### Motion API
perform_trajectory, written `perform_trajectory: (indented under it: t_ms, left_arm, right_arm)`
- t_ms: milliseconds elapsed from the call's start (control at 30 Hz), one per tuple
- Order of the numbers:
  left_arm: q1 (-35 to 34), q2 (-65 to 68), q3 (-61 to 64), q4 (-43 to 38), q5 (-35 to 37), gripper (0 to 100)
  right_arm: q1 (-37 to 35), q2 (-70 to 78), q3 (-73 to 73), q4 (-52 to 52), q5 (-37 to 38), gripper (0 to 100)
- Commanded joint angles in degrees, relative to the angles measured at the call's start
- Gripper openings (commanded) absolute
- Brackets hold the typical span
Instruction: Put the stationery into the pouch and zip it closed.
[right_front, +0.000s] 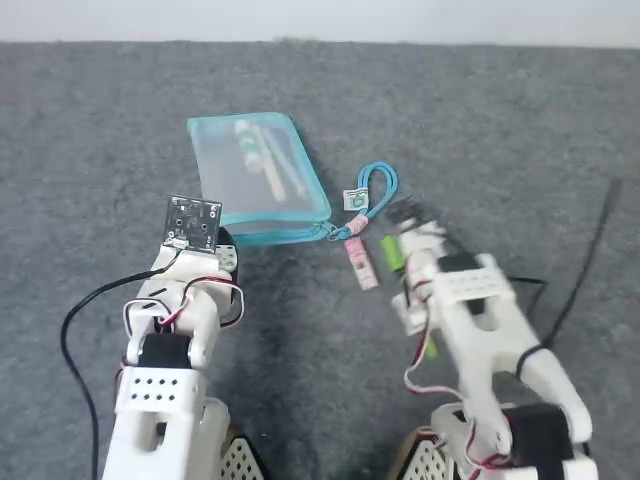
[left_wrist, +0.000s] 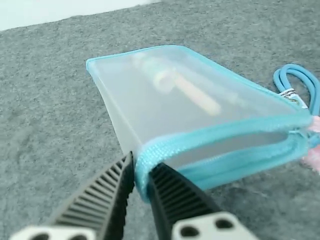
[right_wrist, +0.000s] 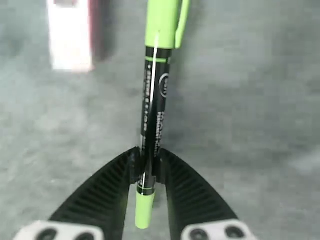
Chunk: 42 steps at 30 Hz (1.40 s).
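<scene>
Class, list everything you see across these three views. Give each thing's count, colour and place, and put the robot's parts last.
pouch: 1, clear with turquoise trim, on the mat
stationery inside: about 2 pale pieces, in the pouch
cord: 1, blue loop, at the pouch's zip end
pink block: 1, pink and white, on the mat beside the cord
pen: 1, green and black, held by the right gripper
mat: 1, grey, under everything
left gripper: 1, black fingers, shut on a pouch corner
right gripper: 1, black fingers, shut on the pen

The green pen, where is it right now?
The green pen is pinched in the right claw. In the high view it sits just right of the small pink block, with the pouch farther left.
</scene>
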Motion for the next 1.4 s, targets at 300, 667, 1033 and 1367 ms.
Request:
perform_trajectory:
  t_ms: [300, 667, 1033, 1367]
  left_arm:
    - [-0.1, 0.0, -2.0, -0.4, 0.7, 1]
    - [-0.3, 0.0, -1.8, -0.5, 0.4, 1]
    - [-0.3, 0.0, -1.9, -0.5, 0.4, 1]
    - [0.1, 0.0, -1.8, -0.5, 0.4, 1]
  right_arm:
    - [6.2, 8.2, -20.2, 2.9, 2.9, 1.3]
    - [6.2, 23.2, -25.6, 3.2, 2.8, 12.5]
    - [6.3, 22.8, -20.0, 0.8, 2.8, 2.4]
    - [3.7, 0.4, -20.1, 14.8, 3.5, 0.7]
